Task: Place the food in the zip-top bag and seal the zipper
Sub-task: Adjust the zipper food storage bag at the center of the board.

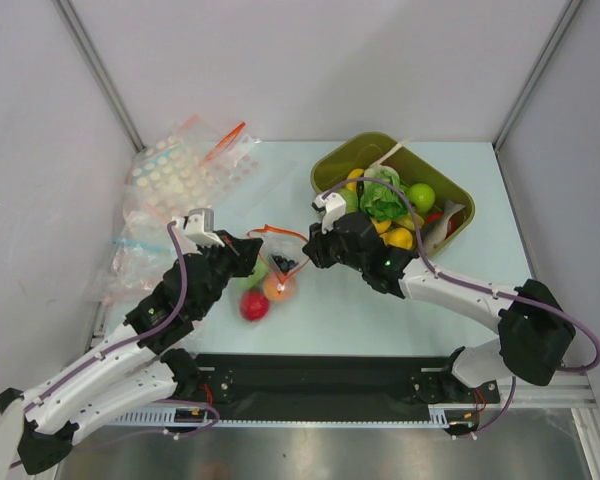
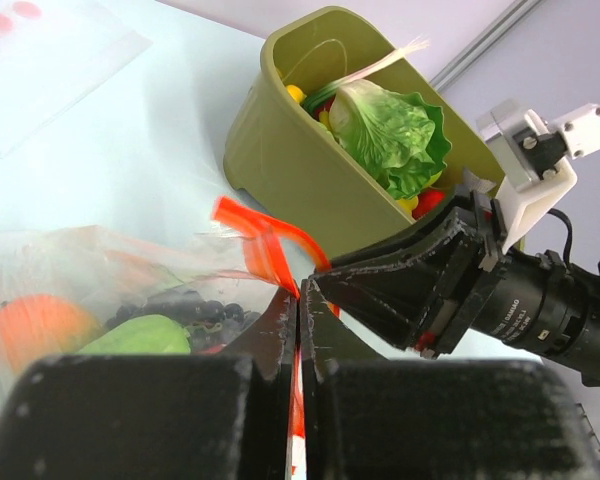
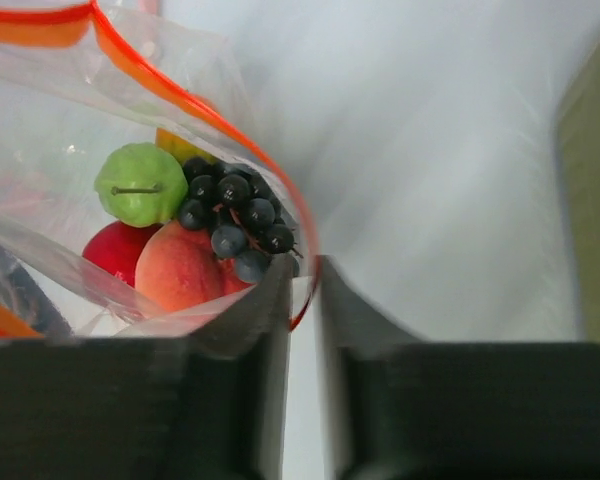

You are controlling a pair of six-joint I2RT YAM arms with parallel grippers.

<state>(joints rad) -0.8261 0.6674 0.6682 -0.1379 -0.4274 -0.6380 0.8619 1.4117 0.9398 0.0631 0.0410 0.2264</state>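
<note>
The zip-top bag [image 1: 272, 262] hangs open between my two grippers, above the table. Inside it the food shows: a green fruit [image 3: 140, 185], dark grapes [image 3: 235, 215], a peach [image 3: 185, 270] and a red piece [image 3: 115, 250]. My left gripper [image 2: 300, 290] is shut on the red-orange zipper [image 2: 260, 235] at the bag's left end. My right gripper [image 3: 306, 268] sits at the right end of the mouth. Its jaws stand a narrow gap apart, and the zipper [image 3: 190, 105] curves into that gap. More food fills the tub.
An olive-green tub [image 1: 330, 165] holding lettuce [image 1: 383, 200] and other toy food stands at the back right, just behind my right gripper [image 1: 310, 250]. Clear bags printed with dots [image 1: 180, 175] and one with a blue strip [image 1: 130, 245] lie at the back left.
</note>
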